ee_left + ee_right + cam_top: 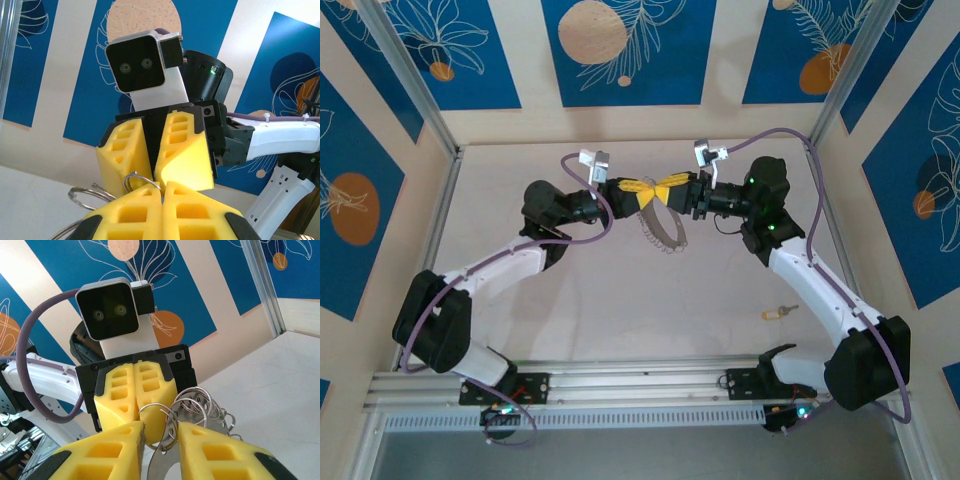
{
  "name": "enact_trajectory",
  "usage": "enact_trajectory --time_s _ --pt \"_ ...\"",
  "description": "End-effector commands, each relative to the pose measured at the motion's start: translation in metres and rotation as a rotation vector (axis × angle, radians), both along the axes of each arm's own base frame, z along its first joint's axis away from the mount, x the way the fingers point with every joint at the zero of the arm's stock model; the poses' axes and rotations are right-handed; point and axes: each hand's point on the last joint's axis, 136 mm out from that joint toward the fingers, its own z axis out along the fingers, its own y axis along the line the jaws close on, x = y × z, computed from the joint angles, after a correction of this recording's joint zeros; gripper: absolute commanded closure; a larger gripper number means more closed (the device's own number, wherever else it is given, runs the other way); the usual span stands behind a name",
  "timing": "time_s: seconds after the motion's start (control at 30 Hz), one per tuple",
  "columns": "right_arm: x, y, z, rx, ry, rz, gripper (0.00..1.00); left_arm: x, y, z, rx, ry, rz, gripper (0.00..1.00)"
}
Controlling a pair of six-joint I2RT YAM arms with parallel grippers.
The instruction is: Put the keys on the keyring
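One key (775, 313) well apart from right hand (668, 187) and keyring (665, 243)

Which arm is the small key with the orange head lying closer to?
The right arm: the key lies on the table just beside its white forearm, not touching it. The left arm is far across the table.

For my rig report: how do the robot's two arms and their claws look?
The left arm and right arm have white links and black joints. A purple cable runs along each. The left claw and right claw each have two yellow fingers with square hollows on a black mount, beside a white, black-faced camera.
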Motion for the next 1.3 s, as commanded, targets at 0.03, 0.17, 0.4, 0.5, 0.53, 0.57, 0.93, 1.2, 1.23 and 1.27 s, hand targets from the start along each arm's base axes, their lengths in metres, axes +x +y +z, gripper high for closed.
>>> enact_trajectory --time_s 0.03,0.17,0.4,0.5,0.53,0.57,0.93,1.2,1.23,1.27 --pt "-0.009 -0.011 0.019 0.027 -0.053 -0.020 0.68 -0.015 -0.001 0.011 -0.011 -0.064 0.010 1.00" --pt "-0.009 -0.018 0.018 0.037 -0.042 -0.044 0.63 -0.014 0.000 0.009 -0.006 -0.069 0.022 1.00" --pt "-0.011 -0.019 0.007 0.038 -0.005 -0.030 0.62 -0.012 -0.001 0.006 -0.002 -0.068 0.031 1.00" --pt "-0.016 -0.019 0.008 0.038 -0.008 -0.017 0.62 -0.012 -0.001 0.005 0.001 -0.065 0.030 1.00" --pt "-0.018 -0.019 0.007 0.036 -0.009 -0.014 0.62 -0.012 -0.001 0.005 0.002 -0.066 0.029 1.00" --pt "-0.019 -0.019 0.008 0.035 -0.012 -0.012 0.63 -0.012 -0.002 0.005 0.004 -0.065 0.028 1.00" --pt "-0.027 -0.021 0.012 0.032 -0.034 -0.010 0.65 -0.012 -0.004 0.001 0.012 -0.061 0.009 1.00" --pt "-0.030 -0.012 0.010 0.023 -0.028 0.021 0.67 -0.012 -0.005 0.001 0.012 -0.062 0.004 1.00" --pt "-0.029 -0.011 0.008 0.020 -0.023 0.024 0.67 -0.012 -0.005 0.001 0.012 -0.060 0.005 1.00" --pt "-0.028 -0.010 0.006 0.018 -0.020 0.024 0.67 -0.012 -0.004 0.002 0.010 -0.062 0.004 1.00"
